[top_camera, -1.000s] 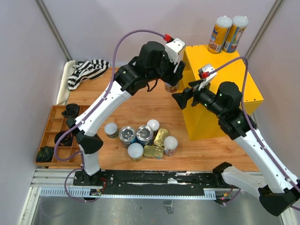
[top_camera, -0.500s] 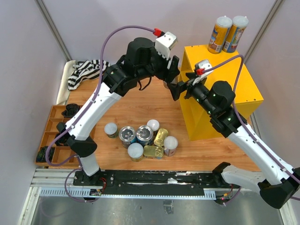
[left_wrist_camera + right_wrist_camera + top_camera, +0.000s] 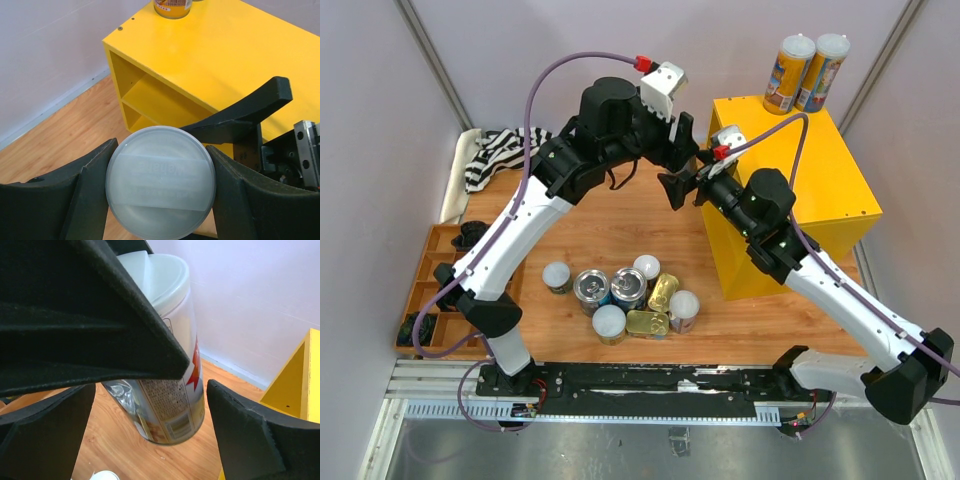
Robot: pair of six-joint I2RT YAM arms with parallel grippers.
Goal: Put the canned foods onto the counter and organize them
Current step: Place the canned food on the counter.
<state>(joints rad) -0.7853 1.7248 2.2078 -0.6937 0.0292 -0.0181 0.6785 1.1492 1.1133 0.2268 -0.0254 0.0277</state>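
Counter (image 3: 225, 50) just beyond white-lidded tube (image 3: 160, 182)

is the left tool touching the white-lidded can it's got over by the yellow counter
Touching. The left wrist view shows both fingers of the left tool pressed against the white-lidded can.

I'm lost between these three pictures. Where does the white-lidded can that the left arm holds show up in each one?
Left wrist: white-lidded can at bottom centre, lid facing the camera, between the fingers.
Right wrist: centre of the picture, seen from the side.
Top external: hidden behind the left gripper, just left of the yellow counter.
Shared landmark: the yellow counter, in all three views.
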